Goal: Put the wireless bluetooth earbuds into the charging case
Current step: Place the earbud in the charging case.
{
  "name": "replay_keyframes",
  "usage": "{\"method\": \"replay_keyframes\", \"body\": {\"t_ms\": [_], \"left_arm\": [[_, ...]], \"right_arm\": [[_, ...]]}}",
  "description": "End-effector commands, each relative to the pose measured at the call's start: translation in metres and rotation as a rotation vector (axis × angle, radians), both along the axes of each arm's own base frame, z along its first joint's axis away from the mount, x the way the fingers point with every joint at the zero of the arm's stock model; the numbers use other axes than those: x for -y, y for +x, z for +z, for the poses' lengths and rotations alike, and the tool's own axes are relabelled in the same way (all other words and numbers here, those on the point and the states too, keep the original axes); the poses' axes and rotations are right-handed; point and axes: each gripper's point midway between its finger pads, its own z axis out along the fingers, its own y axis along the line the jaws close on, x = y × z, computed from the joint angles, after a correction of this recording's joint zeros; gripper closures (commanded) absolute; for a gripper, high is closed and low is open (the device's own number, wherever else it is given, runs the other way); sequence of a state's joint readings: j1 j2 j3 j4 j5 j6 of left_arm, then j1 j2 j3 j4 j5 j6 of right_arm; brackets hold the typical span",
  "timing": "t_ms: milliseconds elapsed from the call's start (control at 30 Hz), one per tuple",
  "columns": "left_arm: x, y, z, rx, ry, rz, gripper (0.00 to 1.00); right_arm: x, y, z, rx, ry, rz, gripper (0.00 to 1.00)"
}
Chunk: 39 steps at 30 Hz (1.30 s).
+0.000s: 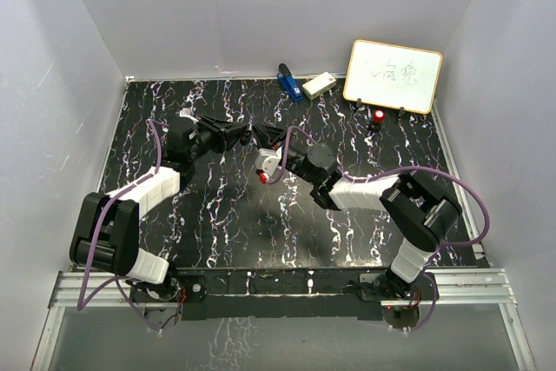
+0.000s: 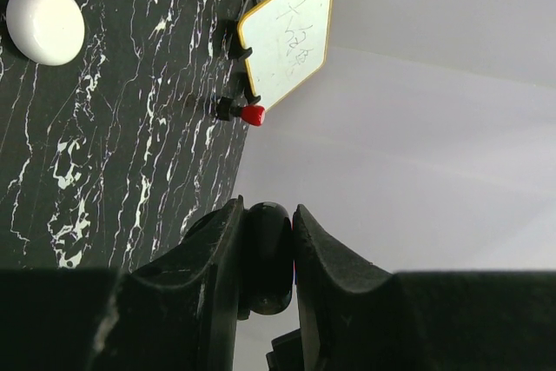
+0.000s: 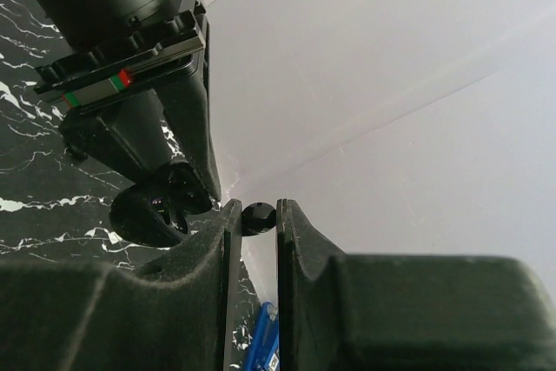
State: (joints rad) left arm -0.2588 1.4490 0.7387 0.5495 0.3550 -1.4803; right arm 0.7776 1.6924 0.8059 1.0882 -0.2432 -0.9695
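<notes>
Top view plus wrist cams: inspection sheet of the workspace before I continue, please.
Surface: black marbled table.
Job's things: black charging case held in the left gripper; no white earbud seen.
Clutter: whiteboard, red-capped item, blue object, cream box along the far edge.
Grippers: left gripper shut on a black rounded object; right gripper shut on a small dark piece, possibly an earbud.
Cables: purple cables loop along both arms.
Surroundings: plain white walls.

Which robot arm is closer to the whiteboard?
Right. The right arm bends on the same side of the table as the whiteboard, just in front of it. The left arm is far over on the other side.
</notes>
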Motion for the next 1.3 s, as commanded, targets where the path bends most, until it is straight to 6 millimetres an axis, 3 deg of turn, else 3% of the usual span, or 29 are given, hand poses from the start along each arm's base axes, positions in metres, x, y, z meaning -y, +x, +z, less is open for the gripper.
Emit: {"method": "replay_keyframes", "body": {"t_ms": [0, 567, 1200, 1267], "left_arm": [[0.004, 0.0, 0.038, 0.109, -0.008, -0.011, 1.0], [0.011, -0.005, 0.049, 0.124, -0.009, -0.015, 1.0], [0.017, -0.008, 0.048, 0.12, -0.004, -0.019, 1.0], [0.016, -0.011, 0.057, 0.141, -0.013, -0.016, 1.0]], "right_arm": [[0.004, -0.006, 0.025, 0.075, 0.052, 0.009, 1.0], [-0.003, 0.001, 0.014, 0.058, 0.048, 0.009, 1.0], [-0.003, 0.002, 0.011, 0.048, 0.05, 0.008, 1.0], [-0.003, 0.003, 0.01, 0.046, 0.048, 0.006, 1.0]]}}
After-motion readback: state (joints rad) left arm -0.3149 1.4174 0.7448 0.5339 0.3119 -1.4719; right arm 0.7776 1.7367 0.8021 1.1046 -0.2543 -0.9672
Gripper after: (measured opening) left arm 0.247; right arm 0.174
